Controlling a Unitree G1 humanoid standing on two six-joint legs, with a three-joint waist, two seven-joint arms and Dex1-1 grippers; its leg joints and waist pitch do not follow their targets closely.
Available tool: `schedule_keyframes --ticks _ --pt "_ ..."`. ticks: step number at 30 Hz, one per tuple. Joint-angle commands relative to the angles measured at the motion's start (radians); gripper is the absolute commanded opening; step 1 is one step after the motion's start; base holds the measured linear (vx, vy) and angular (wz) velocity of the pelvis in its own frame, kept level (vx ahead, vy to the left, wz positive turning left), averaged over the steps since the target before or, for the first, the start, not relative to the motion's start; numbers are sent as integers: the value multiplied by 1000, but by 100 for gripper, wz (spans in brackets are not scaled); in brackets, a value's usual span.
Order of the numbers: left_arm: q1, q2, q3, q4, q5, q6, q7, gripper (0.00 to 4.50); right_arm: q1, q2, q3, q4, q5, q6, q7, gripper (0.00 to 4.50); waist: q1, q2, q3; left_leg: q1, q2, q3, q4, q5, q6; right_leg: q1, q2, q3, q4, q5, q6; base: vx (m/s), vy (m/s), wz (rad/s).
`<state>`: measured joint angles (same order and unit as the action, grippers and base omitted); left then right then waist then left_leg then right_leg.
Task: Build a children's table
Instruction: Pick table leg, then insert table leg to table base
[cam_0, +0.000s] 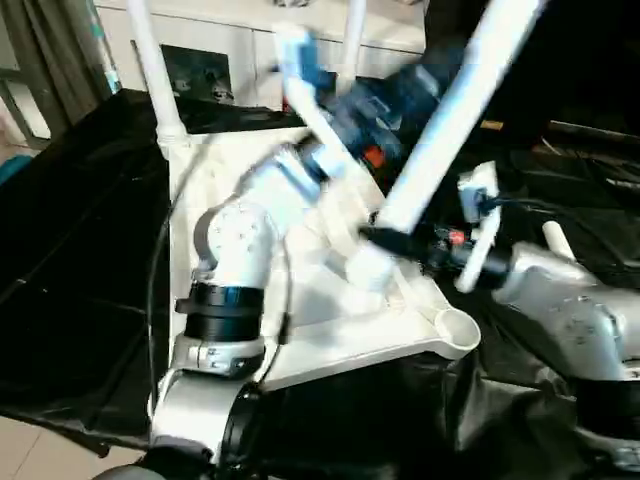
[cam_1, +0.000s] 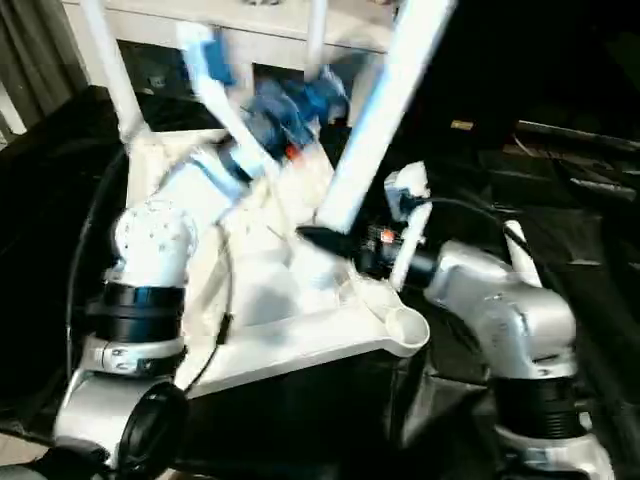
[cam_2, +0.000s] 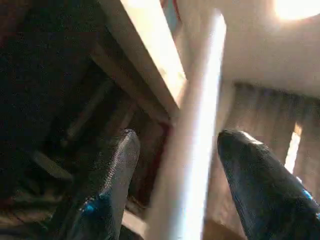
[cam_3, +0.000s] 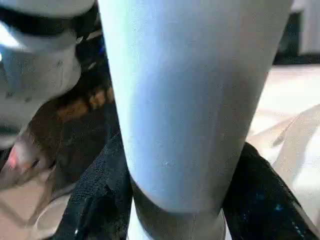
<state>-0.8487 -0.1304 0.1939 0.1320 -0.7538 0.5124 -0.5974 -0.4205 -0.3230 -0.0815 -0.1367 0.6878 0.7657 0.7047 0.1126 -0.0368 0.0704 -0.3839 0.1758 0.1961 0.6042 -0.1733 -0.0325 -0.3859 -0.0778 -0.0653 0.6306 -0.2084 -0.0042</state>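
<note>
The children's table top (cam_0: 330, 335) lies upside down on the black cloth. Two white legs stand upright in its far corners, one at the far left (cam_0: 152, 60) and one further right (cam_0: 352, 45). A third leg (cam_0: 450, 120) leans steeply up to the right, its thick end low over the ribbed underside, left of the open near-right socket (cam_0: 458, 328). My right gripper (cam_0: 385, 240) is shut on this leg near its lower end, both fingers (cam_3: 100, 200) pressed against it. My left gripper (cam_2: 177, 137) sits higher up the same leg, open, with gaps on both sides.
The black-draped table (cam_0: 80, 250) carries the work. A white cabinet (cam_0: 250, 40) stands right behind it. Cables and dark clutter lie on the cloth at the right (cam_0: 580, 180). Bare floor shows at the lower left corner (cam_0: 40, 450).
</note>
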Motion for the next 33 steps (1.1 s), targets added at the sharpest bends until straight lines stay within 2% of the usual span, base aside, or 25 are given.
schedule_keyframes --ticks 1,2,3,4,5,6,7,8,9,10,11,12,14,15,16,17,18,20,21,22,25,28,32,33 --pt "-50 -48 61 1 -47 -30 50 299 14 14 -32 10 -63 -79 -81 191 3 -9 -82 18 56 -27 -59 -84 14 50 -77 49 -72 -76 -214 0 0 0" --pt "-50 -48 61 1 -47 -30 50 299 14 14 -32 10 -63 -79 -81 191 1 -10 -82 18 54 -26 -60 -83 11 49 -75 48 -72 -74 -215 0 0 0" --pt "-61 -23 70 20 -24 -40 77 299 22 22 -30 41 -136 -164 -127 191 2 -8 -82 20 53 -25 -59 -85 8 50 -75 48 -72 -72 -216 0 0 0" --pt "-62 12 49 44 40 -54 107 299 33 15 -18 62 -202 -235 -157 191 1 -9 -81 19 54 -25 -60 -90 0 47 -75 49 -74 -78 -208 0 0 0" --pt "-62 12 49 44 40 -54 107 299 33 15 -18 62 -202 -235 -157 191 3 -7 -80 28 54 -22 -59 -107 -9 41 -72 51 -78 -98 -189 0 0 0" --pt "-45 85 -40 71 190 -88 118 299 49 -10 -1 77 -261 -274 -182 191 6 -8 -80 30 57 -26 -63 -107 -5 41 -72 52 -81 -110 -164 0 0 0" --pt "-20 136 -116 68 267 -102 74 299 57 -21 -1 78 -279 -270 -203 191 1 -9 -78 26 54 -24 -64 -104 -6 44 -68 53 -79 -109 -156 0 0 0" --pt "-2 171 -168 63 312 -105 40 299 62 -30 -1 77 -293 -267 -217 191 2 -8 -80 24 55 -26 -66 -89 -5 48 -71 53 -76 -106 -137 0 0 0" --pt "37 244 -277 47 389 -103 -36 299 76 -47 -3 74 -313 -255 -240 191 3 -12 -80 22 56 -30 -68 -76 -4 48 -71 52 -77 -105 -124 0 0 0" --pt "66 291 -347 34 433 -98 -83 299 88 -58 -8 72 -324 -243 -257 191 1 -5 -84 27 56 -27 -66 -65 -7 43 -69 54 -69 -93 -121 0 0 0" --pt "93 328 -405 23 459 -92 -114 299 101 -66 -19 75 -335 -243 -276 191 -3 -7 -83 26 55 -25 -66 -59 -8 44 -69 54 -68 -66 -134 0 0 0" --pt "93 328 -405 23 459 -92 -114 299 101 -66 -19 75 -335 -243 -276 191 0 -5 -84 25 55 -26 -65 -55 -9 44 -71 54 -66 -57 -137 0 0 0" --pt "175 384 -528 -14 444 18 -159 299 138 -68 -75 79 -328 -227 -315 191 -1 -4 -84 25 55 -23 -66 -66 -9 44 -73 54 -62 -36 -175 0 0 0" --pt "175 384 -528 -14 444 18 -159 299 138 -68 -75 79 -328 -227 -315 191 0 -4 -84 26 56 -23 -66 -71 -10 43 -74 54 -60 -37 -180 0 0 0" --pt "194 405 -571 -23 451 32 -184 299 152 -74 -75 72 -331 -224 -309 191 -1 4 -81 24 54 -22 -66 -84 -9 41 -72 55 -64 -50 -191 0 0 0" --pt "209 425 -614 -22 478 19 -211 299 168 -77 -66 64 -339 -229 -300 191 -3 0 -80 23 55 -23 -68 -103 -12 43 -71 54 -69 -74 -188 0 0 0" --pt "221 435 -646 -19 504 18 -225 299 184 -79 -56 50 -342 -228 -294 191 -4 11 -78 25 55 -24 -70 -131 -21 41 -72 55 -73 -109 -179 0 0 0" --pt "226 440 -664 -19 520 29 -229 299 196 -80 -48 36 -342 -222 -290 191 -8 3 -77 26 56 -24 -72 -162 -29 43 -74 55 -80 -147 -171 0 0 0" --pt "233 447 -682 -44 534 55 -236 299 211 -86 -35 16 -339 -208 -286 191 -9 7 -76 25 56 -26 -73 -171 -32 43 -74 55 -81 -159 -171 0 0 0" --pt "233 447 -682 -44 534 55 -236 299 211 -86 -35 16 -339 -208 -286 191 -9 6 -76 25 57 -26 -73 -173 -32 43 -75 55 -82 -165 -169 0 0 0" --pt "246 445 -681 -142 464 173 -252 299 231 -90 -22 -8 -342 -193 -293 191 -16 7 -75 24 57 -26 -73 -173 -31 41 -75 54 -80 -174 -182 0 0 0" --pt "252 443 -689 -169 452 194 -247 299 237 -94 -15 -14 -348 -186 -294 191 -20 8 -72 24 55 -25 -72 -185 -28 40 -73 53 -85 -196 -185 0 0 0" --pt "256 446 -717 -191 486 235 -226 299 242 -93 -16 -20 -353 -183 -294 191 -23 8 -74 22 54 -26 -70 -177 -23 40 -70 54 -86 -204 -167 0 0 0" --pt "249 450 -734 -177 532 249 -209 299 243 -93 -16 -26 -351 -177 -295 191 -24 7 -74 21 53 -26 -71 -171 -21 41 -70 54 -86 -200 -164 0 0 0"
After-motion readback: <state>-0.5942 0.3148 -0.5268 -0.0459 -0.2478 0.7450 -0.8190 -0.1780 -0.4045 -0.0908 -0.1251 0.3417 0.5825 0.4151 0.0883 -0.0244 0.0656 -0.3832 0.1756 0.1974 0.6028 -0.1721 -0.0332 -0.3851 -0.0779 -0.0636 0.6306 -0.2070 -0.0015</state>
